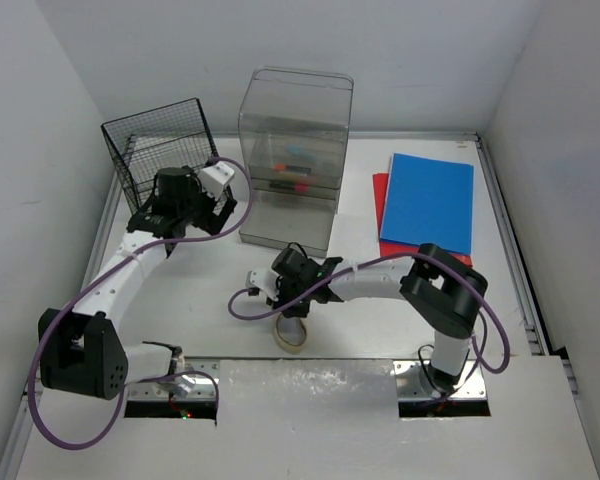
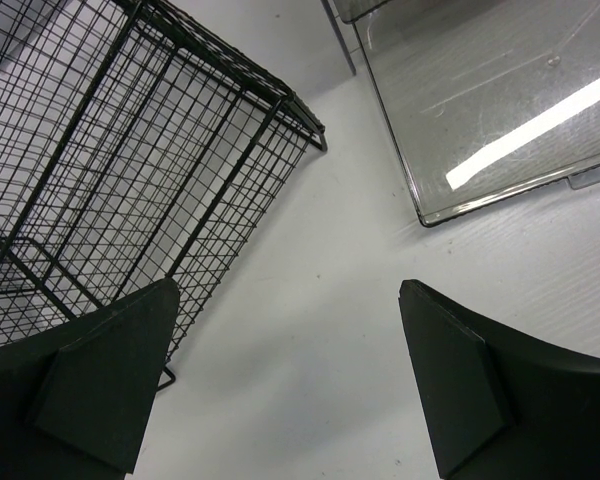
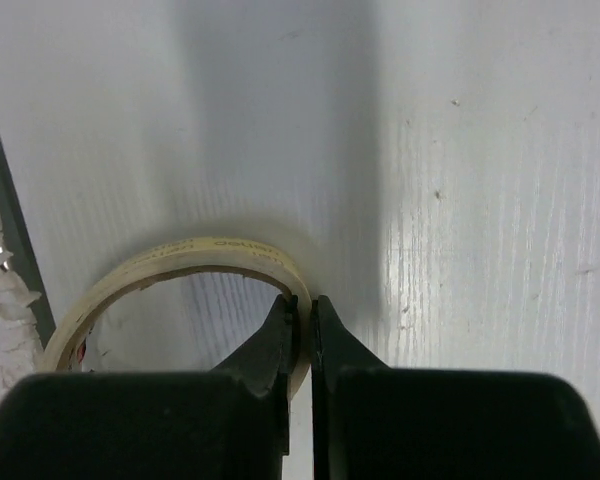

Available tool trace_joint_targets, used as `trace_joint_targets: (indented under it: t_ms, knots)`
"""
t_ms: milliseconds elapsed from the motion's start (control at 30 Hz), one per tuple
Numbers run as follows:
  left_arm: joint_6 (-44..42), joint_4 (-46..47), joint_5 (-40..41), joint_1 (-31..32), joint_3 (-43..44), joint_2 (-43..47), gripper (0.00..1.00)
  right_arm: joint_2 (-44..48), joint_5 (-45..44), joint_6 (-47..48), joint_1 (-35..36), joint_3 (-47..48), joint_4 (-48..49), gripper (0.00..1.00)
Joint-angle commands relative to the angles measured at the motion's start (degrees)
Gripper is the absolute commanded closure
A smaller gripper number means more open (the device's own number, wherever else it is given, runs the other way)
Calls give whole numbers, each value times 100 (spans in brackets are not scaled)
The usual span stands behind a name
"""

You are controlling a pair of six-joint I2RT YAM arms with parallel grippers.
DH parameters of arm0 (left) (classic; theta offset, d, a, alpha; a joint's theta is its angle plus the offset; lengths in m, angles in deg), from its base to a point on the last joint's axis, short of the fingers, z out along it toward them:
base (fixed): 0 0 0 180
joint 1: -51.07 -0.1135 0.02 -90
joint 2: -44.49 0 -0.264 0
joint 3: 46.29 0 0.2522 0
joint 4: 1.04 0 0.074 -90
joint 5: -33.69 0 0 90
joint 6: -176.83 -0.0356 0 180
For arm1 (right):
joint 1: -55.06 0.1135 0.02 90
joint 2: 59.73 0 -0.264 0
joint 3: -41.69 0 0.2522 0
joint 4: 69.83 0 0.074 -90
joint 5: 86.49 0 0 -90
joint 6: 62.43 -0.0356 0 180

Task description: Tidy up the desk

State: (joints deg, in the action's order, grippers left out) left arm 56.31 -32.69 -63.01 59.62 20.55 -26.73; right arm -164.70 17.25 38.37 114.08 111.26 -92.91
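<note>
While right fingers (image 3: 267,350) pinch tape (image 3: 210,246), box (image 1: 296,105) holds items (image 1: 294,166).

A black wire basket (image 1: 165,150) stands upright at the back left. Near it on the right stands a taller clear drawer box (image 1: 295,120). Small red and dark items (image 1: 292,172) lie inside it, too blurred to name. Further right, apart from the box, a blue folder (image 1: 427,203) lies flat on a red folder (image 1: 379,200), whose left edge shows. A cream tape roll (image 3: 210,248) lies flat near the front, ahead of the box.
</note>
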Motion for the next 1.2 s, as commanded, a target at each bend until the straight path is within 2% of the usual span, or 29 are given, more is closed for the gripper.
trace_joint_targets:
  t_ms: [0, 100, 167, 233, 267, 367, 567, 633, 833, 867, 900, 967, 1000, 1067, 1100, 1167]
  knots:
    - [46, 260, -33, -73, -17, 161, 9, 370, -91, -70, -22, 18, -18, 100]
    - [90, 303, 2, -73, -34, 161, 9, 1082, -125, -184, -154, -123, 578, 100]
    - [99, 312, 2, -73, -35, 161, 9, 1538, -546, -524, -390, -228, 1027, 100]
    - [99, 304, -7, -73, -35, 161, 9, 1646, -1420, -990, -863, -202, 1599, 100]
    - [99, 295, -16, -73, -35, 161, 9, 1611, -1861, -1776, -1032, -124, 1748, 100]
    - [90, 277, -16, -73, -35, 161, 9, 1174, -2883, -3263, -1647, 174, 1855, 100]
    - [55, 277, -24, -73, -35, 152, 9, -206, -3755, -4199, -1763, 1449, 1399, 100]
    - [55, 260, -33, -73, -35, 170, 9, -383, -3948, -4639, -1772, 1669, 1424, 100]
    - [29, 251, -95, -73, -52, 152, 9, -937, -4502, -5194, -1780, 2179, 1319, 99]
    - [20, 260, -95, -73, -52, 152, 9, -999, -4442, -5212, -1780, 2214, 1328, 97]
    - [11, 260, -95, -73, -61, 144, 9, -1112, -4241, -5220, -1772, 2276, 1345, 89]
    - [3, 268, -103, -73, -70, 126, 9, -1236, -4038, -5282, -1780, 2355, 1336, 82]
    - [3, 260, -104, -73, -70, 109, 9, -1350, -3828, -5291, -1763, 2442, 1336, 72]
    - [-6, 260, -104, -73, -61, 117, 9, -1421, -3660, -5247, -1772, 2522, 1284, 61]
    - [-15, 251, -104, -73, -70, 126, 9, -1421, -3607, -5125, -1772, 2592, 1171, 51]
    - [-15, 225, -121, -73, -52, 126, 9, -1325, -3589, -4975, -1772, 2575, 1126, 44]
